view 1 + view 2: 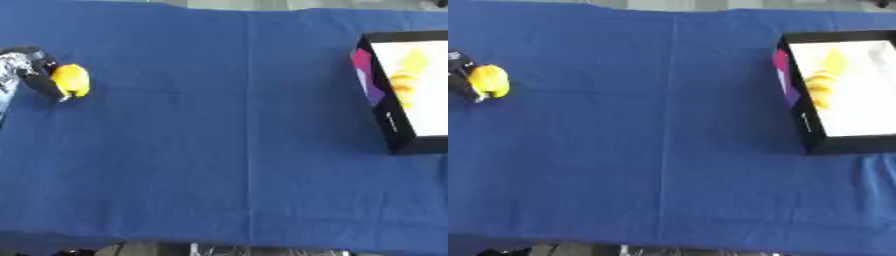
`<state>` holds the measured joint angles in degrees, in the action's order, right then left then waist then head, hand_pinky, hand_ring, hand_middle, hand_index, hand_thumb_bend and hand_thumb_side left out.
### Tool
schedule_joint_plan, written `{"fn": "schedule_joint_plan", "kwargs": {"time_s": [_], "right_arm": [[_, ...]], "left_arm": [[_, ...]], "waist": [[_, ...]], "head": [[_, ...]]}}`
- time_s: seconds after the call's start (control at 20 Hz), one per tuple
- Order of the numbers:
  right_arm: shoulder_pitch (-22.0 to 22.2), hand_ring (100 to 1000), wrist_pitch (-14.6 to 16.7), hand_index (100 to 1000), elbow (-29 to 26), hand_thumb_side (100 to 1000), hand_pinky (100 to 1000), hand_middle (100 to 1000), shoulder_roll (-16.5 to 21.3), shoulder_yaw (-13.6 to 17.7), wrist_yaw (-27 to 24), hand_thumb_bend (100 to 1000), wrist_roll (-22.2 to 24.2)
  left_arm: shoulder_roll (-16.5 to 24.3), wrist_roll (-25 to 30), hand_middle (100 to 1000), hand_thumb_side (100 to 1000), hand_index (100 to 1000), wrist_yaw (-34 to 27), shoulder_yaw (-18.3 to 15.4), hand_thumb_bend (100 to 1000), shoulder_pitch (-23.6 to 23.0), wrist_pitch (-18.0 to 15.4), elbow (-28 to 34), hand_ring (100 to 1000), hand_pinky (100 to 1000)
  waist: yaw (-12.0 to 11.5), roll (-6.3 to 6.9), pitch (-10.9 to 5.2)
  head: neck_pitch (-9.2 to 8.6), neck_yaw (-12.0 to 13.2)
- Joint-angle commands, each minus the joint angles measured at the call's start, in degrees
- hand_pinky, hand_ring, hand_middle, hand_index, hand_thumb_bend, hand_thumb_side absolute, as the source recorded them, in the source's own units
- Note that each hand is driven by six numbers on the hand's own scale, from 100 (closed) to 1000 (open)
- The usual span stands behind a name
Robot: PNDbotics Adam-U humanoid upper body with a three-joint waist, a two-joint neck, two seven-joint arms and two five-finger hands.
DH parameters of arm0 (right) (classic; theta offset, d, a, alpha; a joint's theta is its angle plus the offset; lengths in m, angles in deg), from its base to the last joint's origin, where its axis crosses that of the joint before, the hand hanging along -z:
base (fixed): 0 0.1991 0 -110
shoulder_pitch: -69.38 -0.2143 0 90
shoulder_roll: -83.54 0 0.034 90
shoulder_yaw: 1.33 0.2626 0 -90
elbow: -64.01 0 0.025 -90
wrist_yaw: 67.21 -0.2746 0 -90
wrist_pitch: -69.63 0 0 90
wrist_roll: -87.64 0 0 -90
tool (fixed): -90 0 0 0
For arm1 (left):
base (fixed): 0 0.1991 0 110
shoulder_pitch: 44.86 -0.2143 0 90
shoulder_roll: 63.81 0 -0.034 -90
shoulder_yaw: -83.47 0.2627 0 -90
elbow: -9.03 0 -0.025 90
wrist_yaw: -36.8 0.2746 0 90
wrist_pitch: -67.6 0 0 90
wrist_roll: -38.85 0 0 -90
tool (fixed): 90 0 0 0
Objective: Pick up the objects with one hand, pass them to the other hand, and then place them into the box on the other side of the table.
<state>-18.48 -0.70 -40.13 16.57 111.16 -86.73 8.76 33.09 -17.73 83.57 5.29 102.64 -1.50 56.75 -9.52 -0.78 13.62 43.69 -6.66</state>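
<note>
At far left of the left eye view, left hand (31, 70) with fingers curled round a yellow object (72, 80), low over the blue worktop (219, 150). Across in the right eye view, black box (805, 127) at the right edge, yellow pieces (826, 80) inside.
</note>
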Motion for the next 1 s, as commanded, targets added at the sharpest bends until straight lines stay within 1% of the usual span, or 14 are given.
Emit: {"fn": "schedule_joint_plan", "kwargs": {"time_s": [0.05, 0.3, 0.4, 0.5, 0.6, 0.7, 0.85, 1.0], "right_arm": [[0.1, 1000, 0.25, 1000, -0.46, 470, 936, 982, 1.73, 0.65, 0.03, 100, -0.07], [0.14, 1000, 0.42, 1000, -0.66, 470, 937, 981, 2.33, 0.75, -0.87, 100, -0.55], [-0.15, 1000, 0.56, 1000, -0.8, 470, 936, 980, 2.93, 0.67, -1.56, 100, -0.79], [-0.75, 1000, 0.72, 1000, -0.89, 470, 936, 978, 3.89, 0.49, -2.54, 100, -1.18], [-1.71, 1000, 0.81, 1000, -0.87, 470, 935, 977, 5.09, 0.12, -3.81, 100, -1.51], [-3.27, 1000, 1.05, 1000, -0.92, 470, 934, 974, 6.8, -0.48, -5.2, 100, -1.57], [-5.94, 1000, 1.62, 1000, -0.46, 470, 931, 973, 9.6, -2.02, -7.01, 100, -1.1], [-8.41, 1000, 2.23, 1000, 0.88, 470, 930, 974, 11.53, -3.71, -7.91, 100, 0.39]], "left_arm": [[1.56, -0.44, 699, 100, 603, -0.58, -0.26, 226, 1.45, 0.18, 1.21, 759, 796], [2.4, -0.75, 682, 100, 588, -1.35, 0.4, 211, 1.61, 0.63, 4.49, 738, 784], [2.71, -0.95, 671, 100, 582, -1.32, 0.92, 219, 1.68, 0.82, 6.33, 722, 775], [2.88, -1.55, 661, 100, 577, -1.14, 1.3, 203, 1.67, 1.02, 8.83, 707, 768], [2.81, -2.32, 655, 100, 575, -1.37, 1.59, 186, 1.51, 1.37, 11.37, 698, 766], [2.51, -3.53, 652, 100, 575, -1.59, 2.16, 190, 1.28, 1.48, 13.67, 695, 765], [1.4, -5.9, 648, 100, 575, -1.63, 3.63, 164, 0.57, 0.46, 17.51, 686, 762], [-0.14, -8.47, 644, 100, 575, -2.28, 4.49, 140, -0.52, -0.27, 21.45, 677, 762]], "waist": [[-0.08, -0.46, -0.42], [-0.3, -0.56, -0.89], [-0.42, -0.6, -1.14], [-0.57, -0.68, -1.44], [-0.66, -0.8, -1.76], [-0.72, -0.93, -2.15], [-0.85, -1.17, -2.69], [-1.02, -1.38, -3.14]], "head": [[-0.39, -0.22], [-0.3, -0.63], [-0.26, -0.8], [-0.19, -0.97], [-0.15, -1.16], [-0.06, -1.43], [0.01, -1.98], [0.08, -2.55]]}}
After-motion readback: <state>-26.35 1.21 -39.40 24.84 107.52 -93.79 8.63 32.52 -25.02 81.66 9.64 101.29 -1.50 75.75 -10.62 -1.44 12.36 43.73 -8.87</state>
